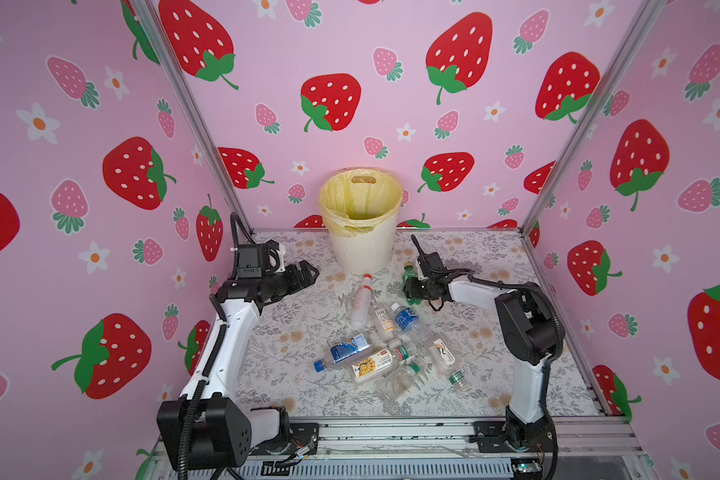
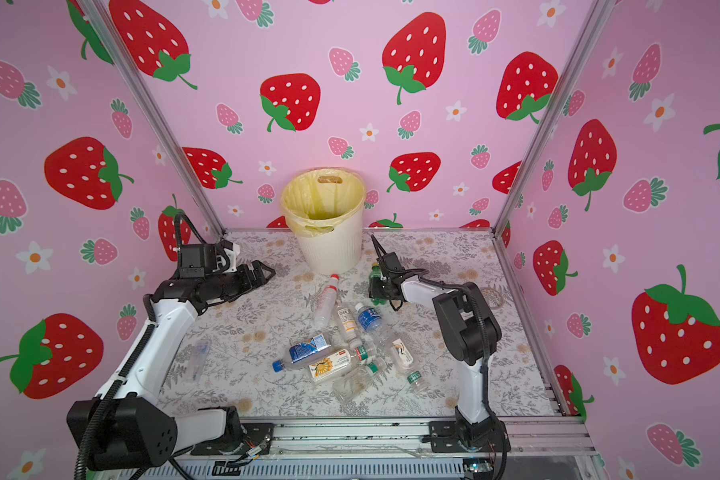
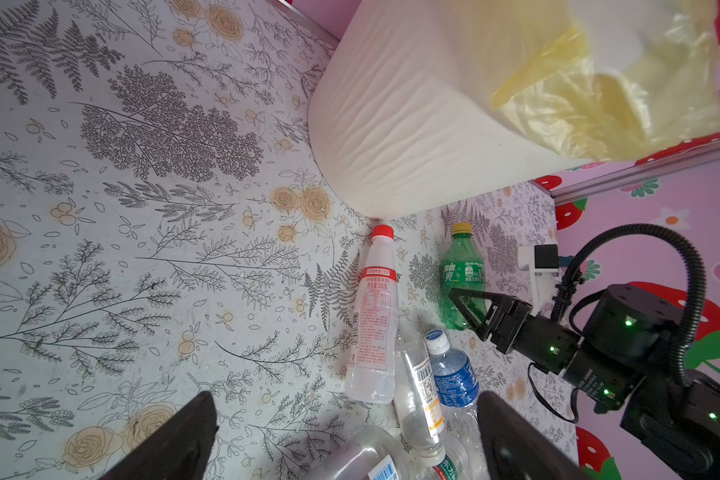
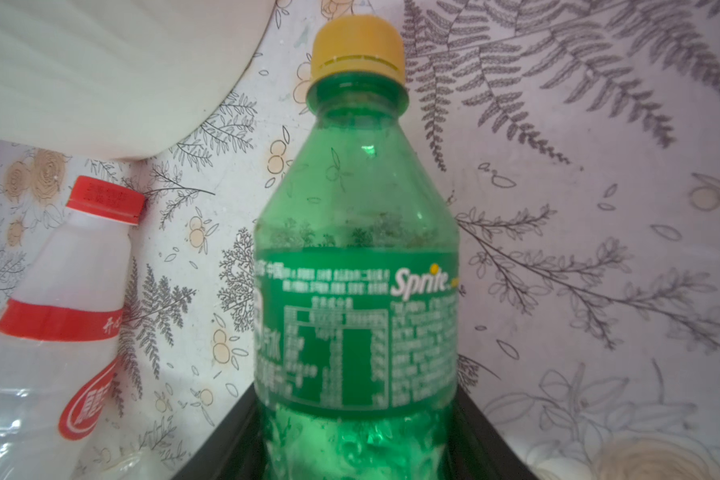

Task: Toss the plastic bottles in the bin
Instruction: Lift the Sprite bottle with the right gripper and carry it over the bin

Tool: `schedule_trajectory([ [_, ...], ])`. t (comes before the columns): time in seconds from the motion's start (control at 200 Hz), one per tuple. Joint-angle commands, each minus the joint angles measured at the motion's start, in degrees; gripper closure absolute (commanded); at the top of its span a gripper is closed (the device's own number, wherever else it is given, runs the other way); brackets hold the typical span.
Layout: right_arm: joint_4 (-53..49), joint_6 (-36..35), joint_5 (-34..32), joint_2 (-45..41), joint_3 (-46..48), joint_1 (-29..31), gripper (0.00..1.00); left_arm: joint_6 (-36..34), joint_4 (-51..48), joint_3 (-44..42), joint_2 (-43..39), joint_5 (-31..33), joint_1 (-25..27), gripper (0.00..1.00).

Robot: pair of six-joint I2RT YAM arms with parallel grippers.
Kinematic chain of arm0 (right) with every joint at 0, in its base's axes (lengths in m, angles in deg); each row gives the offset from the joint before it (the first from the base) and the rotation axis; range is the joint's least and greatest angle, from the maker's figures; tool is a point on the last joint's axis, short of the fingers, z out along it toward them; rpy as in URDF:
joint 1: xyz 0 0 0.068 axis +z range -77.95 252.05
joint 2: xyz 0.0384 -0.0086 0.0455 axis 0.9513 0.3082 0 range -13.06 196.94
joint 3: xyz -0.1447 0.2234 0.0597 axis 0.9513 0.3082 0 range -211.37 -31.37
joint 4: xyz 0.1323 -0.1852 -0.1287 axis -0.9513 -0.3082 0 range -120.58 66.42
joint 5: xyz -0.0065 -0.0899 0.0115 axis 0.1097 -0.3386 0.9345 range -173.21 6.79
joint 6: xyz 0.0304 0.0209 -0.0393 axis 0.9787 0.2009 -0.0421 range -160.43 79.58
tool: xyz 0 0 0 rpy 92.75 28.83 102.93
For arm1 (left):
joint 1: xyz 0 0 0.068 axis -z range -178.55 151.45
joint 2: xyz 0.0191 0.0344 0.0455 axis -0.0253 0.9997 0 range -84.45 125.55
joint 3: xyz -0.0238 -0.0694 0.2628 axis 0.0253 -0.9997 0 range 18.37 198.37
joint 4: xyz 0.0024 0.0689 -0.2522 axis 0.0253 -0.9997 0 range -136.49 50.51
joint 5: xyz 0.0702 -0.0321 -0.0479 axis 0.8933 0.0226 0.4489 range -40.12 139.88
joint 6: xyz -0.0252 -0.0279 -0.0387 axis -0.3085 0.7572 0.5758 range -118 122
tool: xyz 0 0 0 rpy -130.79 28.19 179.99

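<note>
The right gripper (image 1: 411, 287) grips the green Sprite bottle (image 4: 356, 291), with one black finger pressed to each side of its lower body. The bottle lies on the flowered table (image 1: 283, 340) just in front of the bin (image 1: 362, 249) and a little to its right, yellow cap toward the bin. "Sprite" in white reads plainly in the right wrist view. The Chinese print and the panel of figures under it are too blurred to read, and the frame edge cuts off the bottle's base. In both top views the gripper covers most of this bottle.

The left gripper (image 1: 309, 272) hangs in front of the bin and to its left, jaws spread wide, holding nothing.

A red-capped bottle (image 3: 375, 316) lies with its cap almost at the bin's foot. Its red-and-white label shows "330" among Chinese characters. Farther out in front of the bin lie the other plastic bottles (image 1: 385, 322) in a loose heap, among them a blue-label bottle (image 3: 449, 374) with a white cap and a sunflower-label bottle (image 1: 371, 365). Their writing is too small to read.

One faint clear bottle (image 2: 196, 359) lies well out to the bin's left, beside the left arm. It shows in a top view only.

A yellow bag (image 1: 358, 199) lines the bin. I cannot make out what is at the bottom.
</note>
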State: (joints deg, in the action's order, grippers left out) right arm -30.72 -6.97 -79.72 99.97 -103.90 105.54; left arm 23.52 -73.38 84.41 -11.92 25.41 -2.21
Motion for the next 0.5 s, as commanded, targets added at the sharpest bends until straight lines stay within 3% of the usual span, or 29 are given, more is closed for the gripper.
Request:
schedule_trajectory([
  [0.0, 2.6, 0.3, 0.6, -4.2, 2.2, 0.2, 0.45, 0.4, 0.2, -0.3, 0.4, -0.5, -0.4, 0.01],
  [0.495, 9.4, -0.3, 1.6, -16.1, 10.0, 0.3, 0.45, 0.5, 0.6, -0.5, 0.9, -0.5, -0.7, 0.01],
])
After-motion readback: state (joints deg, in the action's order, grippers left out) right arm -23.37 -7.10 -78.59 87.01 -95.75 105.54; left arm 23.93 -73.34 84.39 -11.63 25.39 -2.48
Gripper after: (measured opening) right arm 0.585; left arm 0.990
